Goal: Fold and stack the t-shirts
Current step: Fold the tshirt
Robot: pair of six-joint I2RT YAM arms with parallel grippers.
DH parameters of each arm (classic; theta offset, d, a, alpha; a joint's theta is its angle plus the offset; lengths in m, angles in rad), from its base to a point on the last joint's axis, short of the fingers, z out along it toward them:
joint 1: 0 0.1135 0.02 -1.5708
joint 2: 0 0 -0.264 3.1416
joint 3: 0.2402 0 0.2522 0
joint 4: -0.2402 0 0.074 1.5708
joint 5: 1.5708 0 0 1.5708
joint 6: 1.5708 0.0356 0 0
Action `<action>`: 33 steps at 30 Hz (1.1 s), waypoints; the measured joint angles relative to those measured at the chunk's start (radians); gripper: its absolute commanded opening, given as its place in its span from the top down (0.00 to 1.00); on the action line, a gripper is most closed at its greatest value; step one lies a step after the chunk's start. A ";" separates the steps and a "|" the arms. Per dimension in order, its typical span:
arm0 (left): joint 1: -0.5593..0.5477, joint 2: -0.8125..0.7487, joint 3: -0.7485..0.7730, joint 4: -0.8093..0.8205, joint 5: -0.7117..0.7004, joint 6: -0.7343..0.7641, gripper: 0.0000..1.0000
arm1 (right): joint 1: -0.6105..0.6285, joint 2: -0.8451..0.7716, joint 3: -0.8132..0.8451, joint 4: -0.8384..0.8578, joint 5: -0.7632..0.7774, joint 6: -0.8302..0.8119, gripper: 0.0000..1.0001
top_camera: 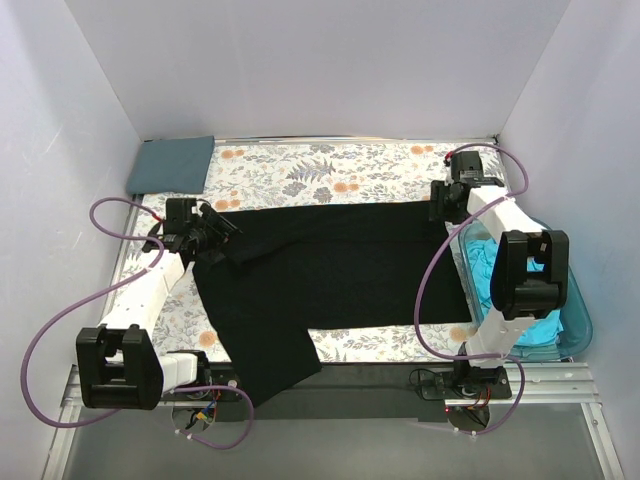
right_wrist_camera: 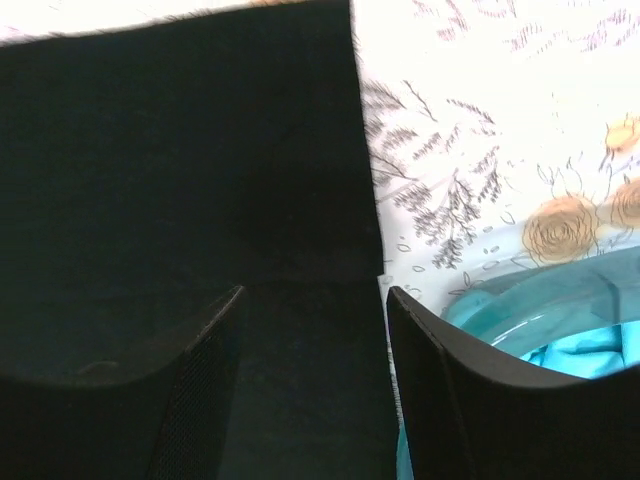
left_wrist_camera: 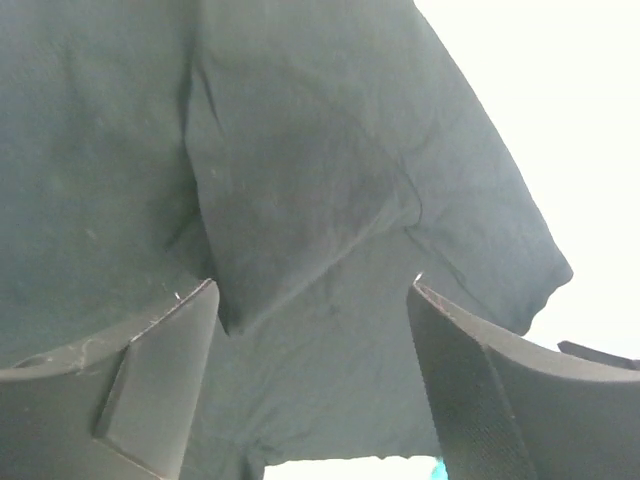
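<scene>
Top external view, from the left: a slate blue-grey t-shirt (top_camera: 172,165) lies folded flat in the far left corner of the floral table cloth (top_camera: 320,170), well apart from both arms. Just nearer, the left gripper (top_camera: 225,238) is held well above the left end of the black t-shirt (top_camera: 340,265). The shirt stretches as a long dark band across the middle of the table from one gripper to the other. On its left side, a wide flap runs down toward the near edge and hangs a little over it. In the left wrist view the two fingers (left_wrist_camera: 150,370) stand well apart. The black cloth and one short sleeve are spread below the gap, and nothing is pinched between the pads. Further right, the right gripper (top_camera: 441,212) hangs over the shirt's right end. In its wrist view the fingers (right_wrist_camera: 190,370) are likewise spread to a middling gap above the straight edge of the black cloth, gripping nothing, with the flowered cloth showing just beyond that edge. At the far right a translucent teal tub (top_camera: 583,325) stands beside the black shirt's end, and a crumpled turquoise t-shirt (top_camera: 487,268) lies inside it.
</scene>
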 measured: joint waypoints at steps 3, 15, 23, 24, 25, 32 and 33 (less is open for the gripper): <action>0.011 0.007 0.017 0.004 -0.061 0.037 0.28 | 0.000 -0.031 0.019 -0.002 -0.046 0.000 0.46; 0.076 0.319 0.119 0.124 -0.176 0.198 0.42 | 0.000 -0.010 0.040 0.103 -0.259 0.035 0.49; 0.086 0.486 0.213 0.215 -0.186 0.272 0.51 | 0.000 0.114 0.056 0.166 -0.279 0.061 0.50; 0.086 0.497 0.223 0.224 -0.187 0.277 0.53 | 0.000 0.129 0.065 0.168 -0.278 0.063 0.50; 0.086 0.507 0.231 0.230 -0.186 0.283 0.54 | 0.000 0.142 0.074 0.171 -0.278 0.064 0.50; 0.086 0.574 0.285 0.271 -0.187 0.307 0.84 | -0.015 0.222 0.123 0.209 -0.275 0.085 0.50; 0.086 0.585 0.290 0.275 -0.189 0.314 0.89 | -0.021 0.230 0.125 0.213 -0.276 0.087 0.50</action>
